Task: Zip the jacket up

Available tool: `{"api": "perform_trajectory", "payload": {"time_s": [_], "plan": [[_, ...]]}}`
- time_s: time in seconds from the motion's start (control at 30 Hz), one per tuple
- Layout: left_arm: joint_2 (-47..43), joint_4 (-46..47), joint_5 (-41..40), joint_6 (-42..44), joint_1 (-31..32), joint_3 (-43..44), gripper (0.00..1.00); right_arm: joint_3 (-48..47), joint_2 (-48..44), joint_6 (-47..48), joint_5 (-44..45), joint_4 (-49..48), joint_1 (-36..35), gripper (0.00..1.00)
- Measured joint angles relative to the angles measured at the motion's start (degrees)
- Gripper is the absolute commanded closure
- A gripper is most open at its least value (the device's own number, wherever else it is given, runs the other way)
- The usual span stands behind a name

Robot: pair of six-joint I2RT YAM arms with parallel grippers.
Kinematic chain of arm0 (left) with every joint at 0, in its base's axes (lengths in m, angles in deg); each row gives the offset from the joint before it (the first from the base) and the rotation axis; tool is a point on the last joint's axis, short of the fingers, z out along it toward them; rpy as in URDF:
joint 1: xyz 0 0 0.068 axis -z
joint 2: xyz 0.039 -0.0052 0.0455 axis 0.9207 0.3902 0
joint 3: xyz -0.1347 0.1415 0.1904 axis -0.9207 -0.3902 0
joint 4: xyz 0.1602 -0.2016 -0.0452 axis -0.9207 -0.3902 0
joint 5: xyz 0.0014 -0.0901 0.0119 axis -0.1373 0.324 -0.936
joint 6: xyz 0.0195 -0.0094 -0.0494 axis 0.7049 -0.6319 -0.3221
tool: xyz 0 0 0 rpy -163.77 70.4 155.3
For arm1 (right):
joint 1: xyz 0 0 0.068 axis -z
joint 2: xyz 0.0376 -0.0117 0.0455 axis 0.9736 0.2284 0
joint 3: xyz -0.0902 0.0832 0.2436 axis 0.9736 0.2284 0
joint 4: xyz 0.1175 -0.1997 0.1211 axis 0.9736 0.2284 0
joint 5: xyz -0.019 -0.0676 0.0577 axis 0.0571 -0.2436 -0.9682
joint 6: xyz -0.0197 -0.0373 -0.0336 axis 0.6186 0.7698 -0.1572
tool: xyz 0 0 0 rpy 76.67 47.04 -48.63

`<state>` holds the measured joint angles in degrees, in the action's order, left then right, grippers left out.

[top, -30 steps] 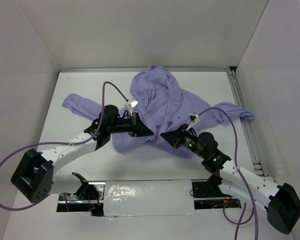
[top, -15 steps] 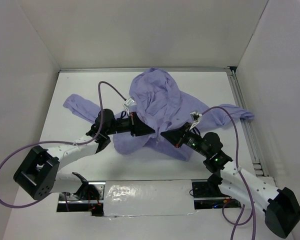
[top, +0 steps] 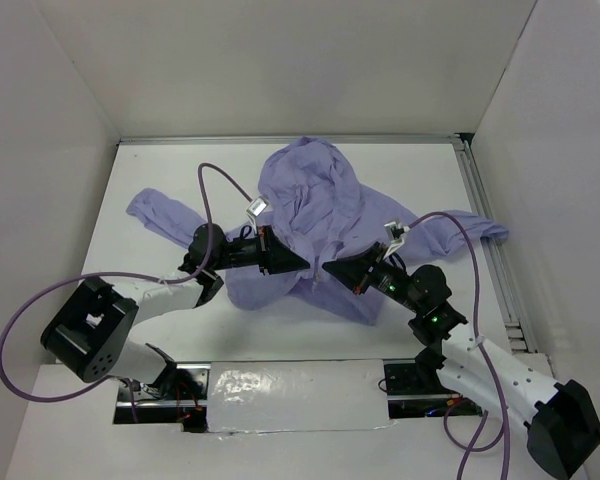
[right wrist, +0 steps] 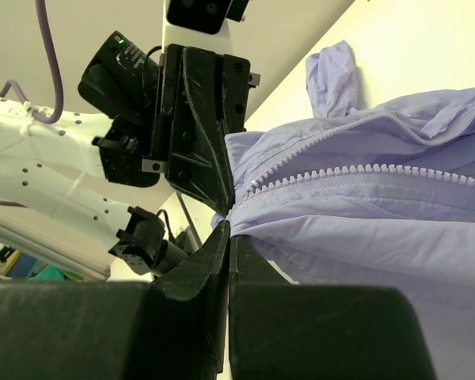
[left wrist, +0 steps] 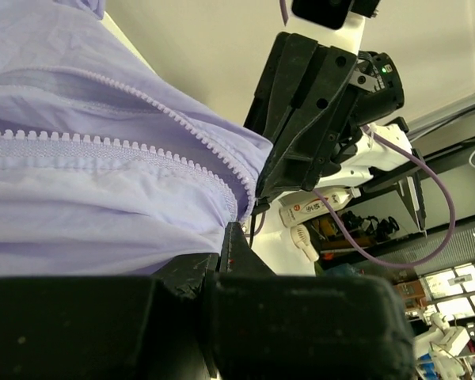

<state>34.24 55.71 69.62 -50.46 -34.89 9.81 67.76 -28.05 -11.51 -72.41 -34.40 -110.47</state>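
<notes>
The lavender jacket (top: 320,210) lies crumpled mid-bench (top: 170,170), its long axis running near to far and what looks like the hood pointing away from the arms. The left fingers (top: 288,262) and right fingers (top: 342,270) each pinch its near hem by the zipper (right wrist: 364,170). Their tips have barely shifted from a second ago, though the left arm (top: 150,295) has swung inward.

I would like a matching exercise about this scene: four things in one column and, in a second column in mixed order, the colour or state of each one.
Things:
1. jacket
2. zipper
3. left gripper
4. table

Colour or state:
A. white
B. shut on the jacket
C. lavender and wrinkled
D. open, its two rows of teeth apart

Pairs: 1-C, 2-D, 3-B, 4-A
</notes>
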Motion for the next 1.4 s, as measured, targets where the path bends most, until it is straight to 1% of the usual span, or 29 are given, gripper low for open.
{"api": "perform_trajectory", "payload": {"time_s": [0.17, 0.57, 0.97, 1.4], "plan": [[0.5, 3.6, 0.5, -0.5, -0.1, 0.0, 1.00, 0.0, 0.8, -0.2, -0.8, -0.6, 0.2, 1.00], [0.5, 5.8, -0.6, -0.1, -0.2, -0.1, 1.00, 0.0, 2.1, -1.1, -3.0, -3.8, 0.2, 1.00], [1.0, 12.2, -0.3, -2.2, -0.2, -1.2, 1.00, 0.0, 2.1, -1.7, -2.8, -4.3, 0.2, 1.00], [4.3, 12.9, 1.8, -4.7, -0.2, -1.2, 1.00, 0.0, 3.0, -1.8, -2.2, -5.8, 0.2, 1.00]]}}
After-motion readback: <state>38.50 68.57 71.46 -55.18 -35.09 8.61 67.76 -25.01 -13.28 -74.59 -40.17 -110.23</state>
